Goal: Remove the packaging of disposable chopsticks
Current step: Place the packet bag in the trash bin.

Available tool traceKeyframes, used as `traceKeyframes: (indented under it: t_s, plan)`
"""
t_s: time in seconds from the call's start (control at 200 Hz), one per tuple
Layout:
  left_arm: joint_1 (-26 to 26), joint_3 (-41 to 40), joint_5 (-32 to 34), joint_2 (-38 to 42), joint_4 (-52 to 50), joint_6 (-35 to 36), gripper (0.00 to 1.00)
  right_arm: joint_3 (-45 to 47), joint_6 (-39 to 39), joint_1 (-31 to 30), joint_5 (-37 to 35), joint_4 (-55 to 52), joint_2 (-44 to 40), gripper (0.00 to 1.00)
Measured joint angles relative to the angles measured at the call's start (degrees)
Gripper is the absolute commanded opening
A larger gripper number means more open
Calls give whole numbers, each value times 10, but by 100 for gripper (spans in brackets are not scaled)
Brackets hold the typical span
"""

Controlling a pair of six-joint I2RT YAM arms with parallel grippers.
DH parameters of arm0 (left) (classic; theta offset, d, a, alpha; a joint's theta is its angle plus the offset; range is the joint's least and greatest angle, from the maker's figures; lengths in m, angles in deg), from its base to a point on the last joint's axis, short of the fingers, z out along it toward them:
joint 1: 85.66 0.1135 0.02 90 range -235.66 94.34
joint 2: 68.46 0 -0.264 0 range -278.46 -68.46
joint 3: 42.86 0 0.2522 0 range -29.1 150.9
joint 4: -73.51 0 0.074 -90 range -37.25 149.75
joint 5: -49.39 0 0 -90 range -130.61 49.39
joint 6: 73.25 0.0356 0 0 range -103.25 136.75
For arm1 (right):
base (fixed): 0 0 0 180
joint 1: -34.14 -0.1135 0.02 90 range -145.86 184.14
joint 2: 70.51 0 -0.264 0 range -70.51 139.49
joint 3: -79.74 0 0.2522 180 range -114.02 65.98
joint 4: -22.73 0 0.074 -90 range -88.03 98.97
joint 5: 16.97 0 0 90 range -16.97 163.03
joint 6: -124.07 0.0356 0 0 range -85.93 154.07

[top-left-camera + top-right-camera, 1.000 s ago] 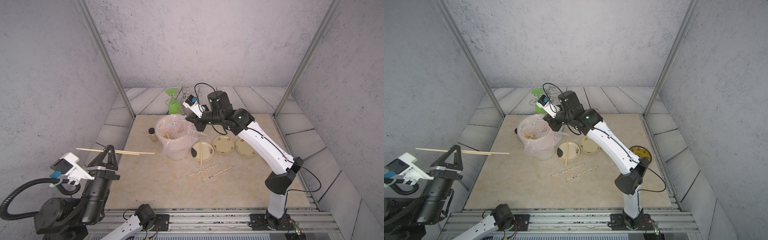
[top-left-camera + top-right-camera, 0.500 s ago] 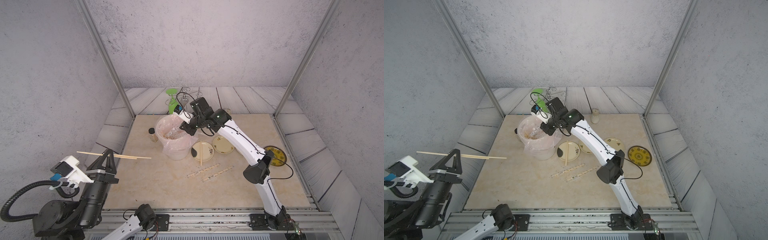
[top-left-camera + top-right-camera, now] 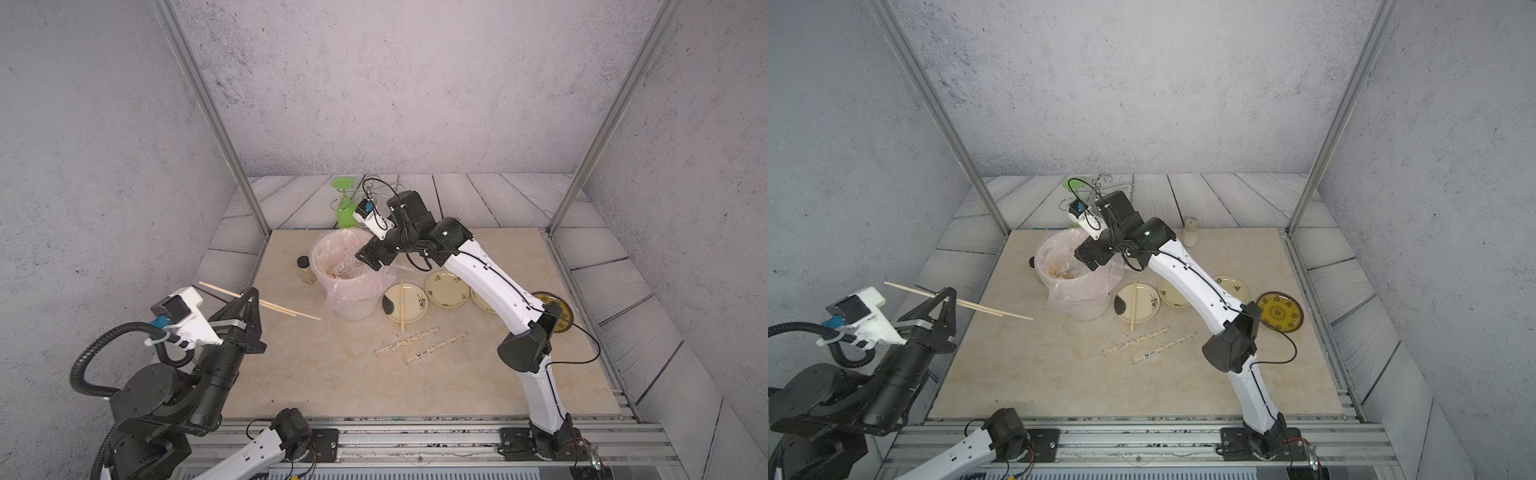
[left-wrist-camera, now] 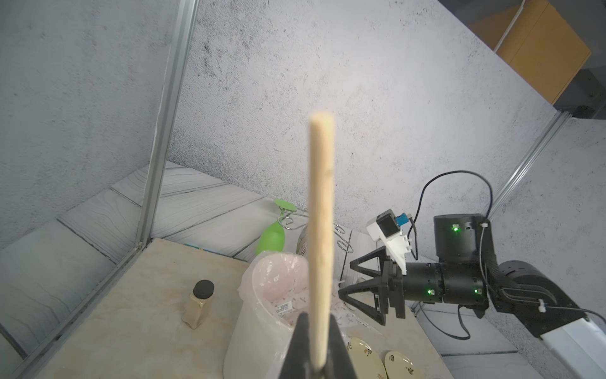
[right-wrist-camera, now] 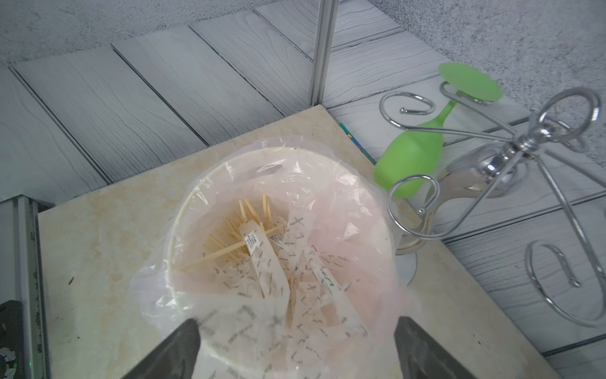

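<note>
At the front left, my left gripper (image 3: 249, 293) (image 3: 948, 293) (image 4: 316, 317) is shut on a bare pair of disposable chopsticks (image 3: 286, 310) (image 3: 1000, 311) (image 4: 321, 213), held in the air and slanting down toward the table. My right gripper (image 3: 366, 260) (image 3: 1086, 260) (image 5: 295, 344) (image 4: 359, 287) hangs open over a white bin (image 3: 314, 257) (image 5: 183, 223), with nothing between its fingers. Several empty packaging sleeves (image 5: 266, 266) and loose sticks lie inside the bin. Two wrapped pairs (image 3: 407, 341) (image 3: 435, 347) (image 3: 1136, 341) lie on the table. Another bare pair (image 3: 402, 305) (image 3: 1133, 305) rests on a plate.
The bin has a pinkish liner bag (image 5: 360, 210). Three small cream plates (image 3: 446, 289) and a yellow patterned plate (image 3: 1280, 311) sit to its right. A green glass (image 5: 410, 157) hangs on a chrome wire rack (image 5: 492, 170) behind it. A spice jar (image 3: 306, 271) stands to its left.
My right gripper has moved down over the bin and opened. My left gripper has shifted toward the table, and its chopsticks now slant down to the right.
</note>
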State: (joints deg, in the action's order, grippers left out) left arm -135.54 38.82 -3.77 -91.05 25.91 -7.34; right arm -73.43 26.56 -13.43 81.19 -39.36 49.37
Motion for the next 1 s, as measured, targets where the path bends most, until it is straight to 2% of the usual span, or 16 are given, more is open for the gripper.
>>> traceKeyframes:
  t_s: [0.185,0.365,0.495,0.661,0.731,0.786,0.856,0.911,1.001]
  plan:
    - [0,18,-23,-34,-8,-16,0,61,8,0,-11,13,-78,95]
    - [0,41,-52,-69,-14,-29,0,153,18,0,-12,39,-159,90]
    - [0,59,-82,-106,-17,-34,0,283,32,0,-2,81,-254,79]
    - [0,77,-136,-160,-2,-36,0,483,53,0,71,162,-403,62]
    - [0,87,-169,-186,8,-41,0,567,66,-1,115,201,-463,50]
    - [0,95,-196,-208,18,-45,0,620,86,-2,143,230,-501,50]
    - [0,104,-236,-236,37,-52,0,670,103,-5,174,263,-532,57]
    - [0,108,-267,-258,52,-59,0,693,112,-8,192,280,-545,58]
    - [0,113,-311,-292,73,-72,0,706,122,-10,214,290,-549,54]
